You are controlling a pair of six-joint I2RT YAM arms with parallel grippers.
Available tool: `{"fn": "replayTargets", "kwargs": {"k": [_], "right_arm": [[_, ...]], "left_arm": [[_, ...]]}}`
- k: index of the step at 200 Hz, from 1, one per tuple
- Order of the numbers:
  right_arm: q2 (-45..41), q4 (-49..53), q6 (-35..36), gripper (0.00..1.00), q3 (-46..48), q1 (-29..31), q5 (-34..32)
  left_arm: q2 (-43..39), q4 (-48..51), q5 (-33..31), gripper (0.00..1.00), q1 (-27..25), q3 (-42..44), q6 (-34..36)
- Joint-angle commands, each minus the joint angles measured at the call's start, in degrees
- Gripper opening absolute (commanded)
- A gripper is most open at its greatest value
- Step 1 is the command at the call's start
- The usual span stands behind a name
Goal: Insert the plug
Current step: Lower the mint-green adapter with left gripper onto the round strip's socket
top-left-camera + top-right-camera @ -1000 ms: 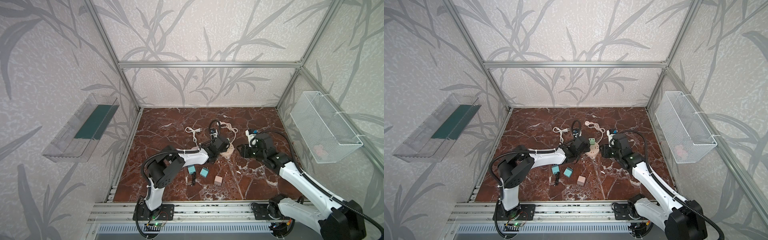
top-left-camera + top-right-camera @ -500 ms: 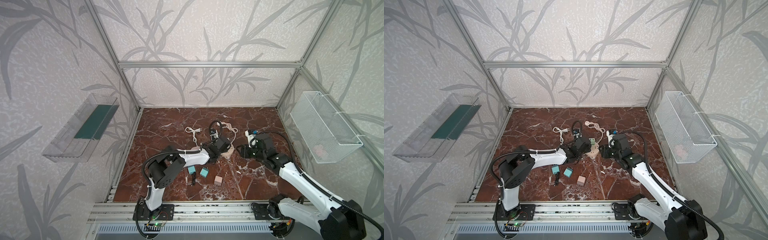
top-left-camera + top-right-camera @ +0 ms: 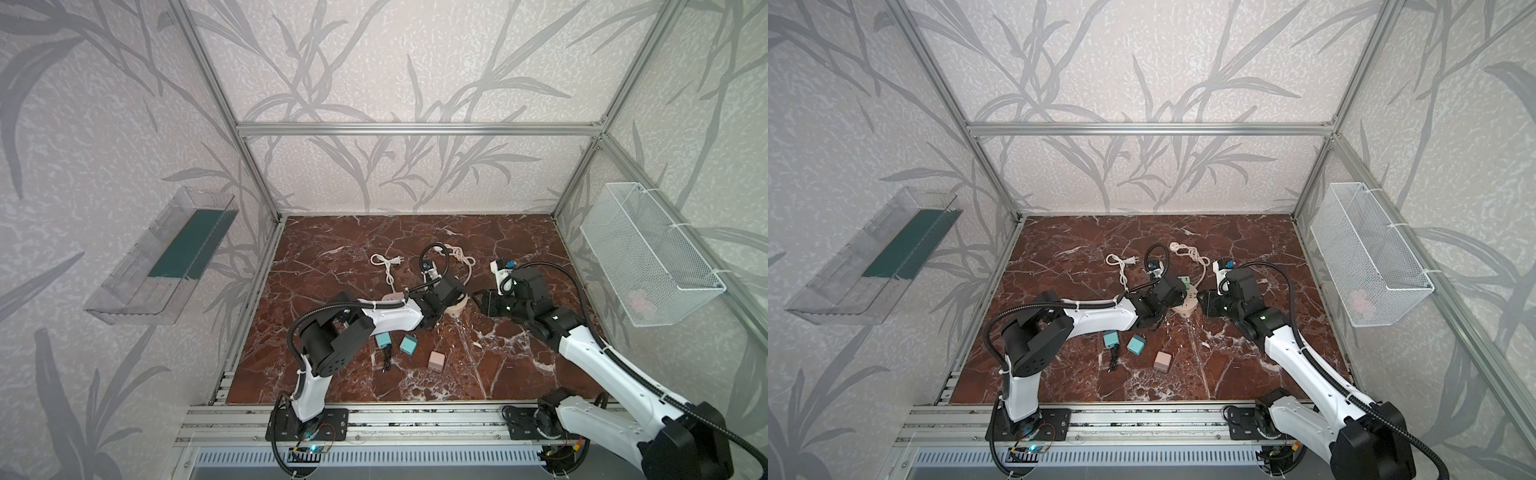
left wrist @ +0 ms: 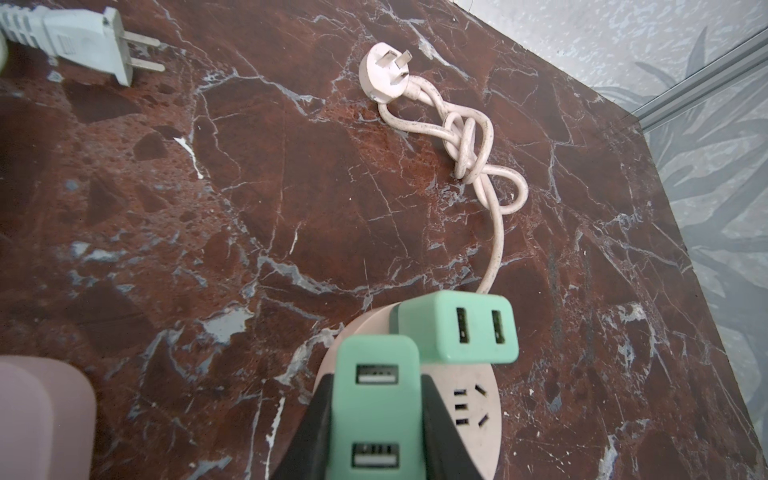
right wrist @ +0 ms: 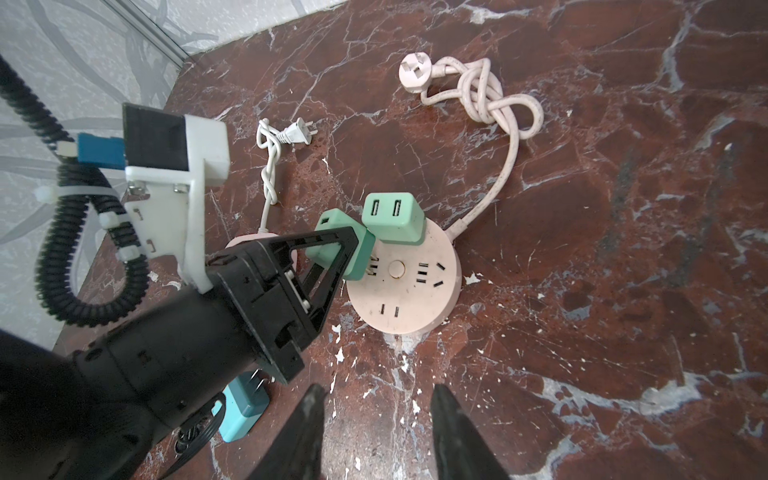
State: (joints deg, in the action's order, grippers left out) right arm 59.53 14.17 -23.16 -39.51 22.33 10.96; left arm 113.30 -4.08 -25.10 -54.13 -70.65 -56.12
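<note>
One green plug [image 4: 376,415] is grasped in my left end effector [image 4: 376,380] over the rim of the round socket [image 5: 415,299], just beside a second plug [image 5: 392,222] seated there; my right end effector [image 5: 376,390] hangs released near the socket.

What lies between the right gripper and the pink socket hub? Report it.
Nothing: the right wrist view shows bare marble between right gripper and pink socket hub.

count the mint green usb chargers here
2 chargers: one plugged into the round power strip, the other charger held in the left fingers at its edge. More may hide under the left arm.
</note>
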Motion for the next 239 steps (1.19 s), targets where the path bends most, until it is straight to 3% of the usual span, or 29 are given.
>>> {"fn": "replayTargets", "kwargs": {"k": [1,73,239], "right_arm": [[-1.07,-0.91,-0.49,0.43,0.65,-0.18,0.56],[-0.29,-1.15,-0.4,0.42,0.55,-0.21,0.81],[1.53,-1.23,0.02,0.42,-0.1,-0.2,0.47]], "left_arm": [[1.66,5.21,-3.39,0.0,-0.97,-1.41,0.89],[1.66,10.03,-7.48,0.0,-2.3,-2.75,4.78],[7.76,21.0,-0.26,0.0,-2.47,-7.42,5.33]]}}
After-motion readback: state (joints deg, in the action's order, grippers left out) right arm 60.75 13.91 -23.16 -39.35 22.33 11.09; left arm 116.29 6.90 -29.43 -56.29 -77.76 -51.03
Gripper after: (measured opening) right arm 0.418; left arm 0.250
